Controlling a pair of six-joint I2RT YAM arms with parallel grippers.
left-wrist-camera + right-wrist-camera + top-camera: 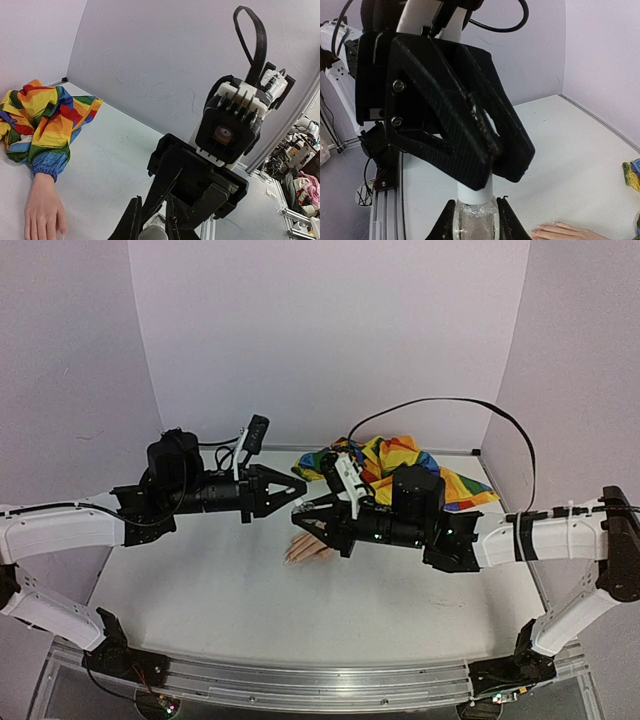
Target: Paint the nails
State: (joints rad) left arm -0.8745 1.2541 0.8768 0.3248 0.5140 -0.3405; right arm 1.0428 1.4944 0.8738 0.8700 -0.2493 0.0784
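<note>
Now your right gripper (476, 231) clamps the clear bottle (474, 220) and your left gripper (152, 226) pinches its white cap (475, 194), near the mannequin hand (308, 550).

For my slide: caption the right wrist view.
Right claw holds clear bottle, left claw grips its white cap, mannequin hand nearby.

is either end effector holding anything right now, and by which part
The right end effector grips the small clear bottle around its body; the left end effector is clamped on its white cap.
</note>
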